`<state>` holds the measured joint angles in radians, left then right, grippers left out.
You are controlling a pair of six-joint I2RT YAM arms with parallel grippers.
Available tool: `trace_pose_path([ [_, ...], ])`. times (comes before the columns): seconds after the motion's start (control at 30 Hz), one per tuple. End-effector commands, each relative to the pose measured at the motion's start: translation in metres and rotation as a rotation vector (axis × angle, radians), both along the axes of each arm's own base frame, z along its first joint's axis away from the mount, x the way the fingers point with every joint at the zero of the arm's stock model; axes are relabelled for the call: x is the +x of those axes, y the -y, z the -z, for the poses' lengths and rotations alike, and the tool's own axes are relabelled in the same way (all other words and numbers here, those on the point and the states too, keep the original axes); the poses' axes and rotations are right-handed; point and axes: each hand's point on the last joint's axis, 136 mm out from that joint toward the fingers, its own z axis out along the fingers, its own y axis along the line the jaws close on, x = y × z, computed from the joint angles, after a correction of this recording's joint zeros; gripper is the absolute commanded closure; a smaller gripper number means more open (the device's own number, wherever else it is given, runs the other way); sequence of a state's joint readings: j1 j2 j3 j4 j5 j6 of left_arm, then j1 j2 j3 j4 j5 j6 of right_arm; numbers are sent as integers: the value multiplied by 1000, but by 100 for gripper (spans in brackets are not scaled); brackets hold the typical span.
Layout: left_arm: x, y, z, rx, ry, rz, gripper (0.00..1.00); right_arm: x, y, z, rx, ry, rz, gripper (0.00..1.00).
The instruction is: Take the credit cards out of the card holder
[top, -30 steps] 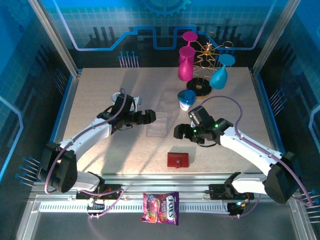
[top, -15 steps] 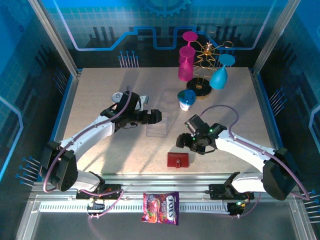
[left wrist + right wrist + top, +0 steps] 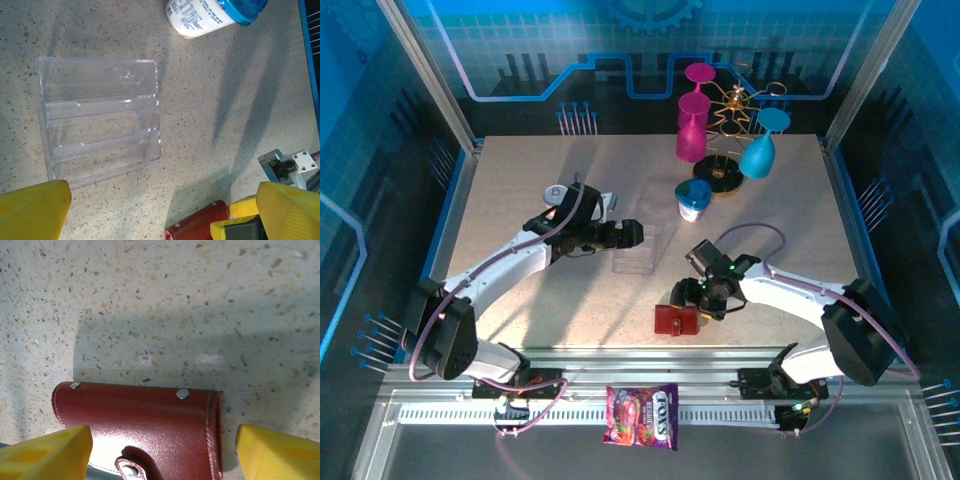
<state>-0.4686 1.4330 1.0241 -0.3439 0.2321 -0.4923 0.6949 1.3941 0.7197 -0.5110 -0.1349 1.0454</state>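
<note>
The card holder is a small dark red wallet lying shut near the table's front edge, its tab snapped down. From the right wrist it shows as a wide red band with two rivets. The credit cards are hidden. My right gripper hovers just over the wallet, open; its yellow fingers stand at either end of it without pinching. My left gripper is open above the clear acrylic tray, with nothing between its fingers. The wallet's end peeks in at the left wrist view's bottom edge.
The stepped clear tray is empty. A white cup with a blue lid stands behind it. Pink and blue glasses hang on a gold rack at the back. A candy bag lies beyond the front rail.
My right gripper has come forward, down to the wallet, its jaws narrowing a little. My left gripper has shifted slightly right over the tray and stayed open.
</note>
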Motion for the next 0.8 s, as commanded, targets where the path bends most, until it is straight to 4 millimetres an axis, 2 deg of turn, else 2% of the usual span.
trace_pose_path([
  [0.0,0,-2,-1,23,-7,-7,3,0,-12,1,41,-9,-13,26],
  [0.33,-1,-8,-3,48,-1,-13,3,17,-37,-7,90,30,-52,27],
  [0.5,0,-9,-5,41,0,-17,3,29,-58,-15,110,48,-91,26],
  [0.53,-1,-9,-5,44,-1,-17,2,27,-59,-11,106,35,-100,26],
  [0.57,-2,-10,-4,46,-4,-15,2,34,-70,-19,127,52,-113,26],
  [0.77,-8,-18,-3,69,-5,-24,2,37,-101,-22,162,45,-185,27],
])
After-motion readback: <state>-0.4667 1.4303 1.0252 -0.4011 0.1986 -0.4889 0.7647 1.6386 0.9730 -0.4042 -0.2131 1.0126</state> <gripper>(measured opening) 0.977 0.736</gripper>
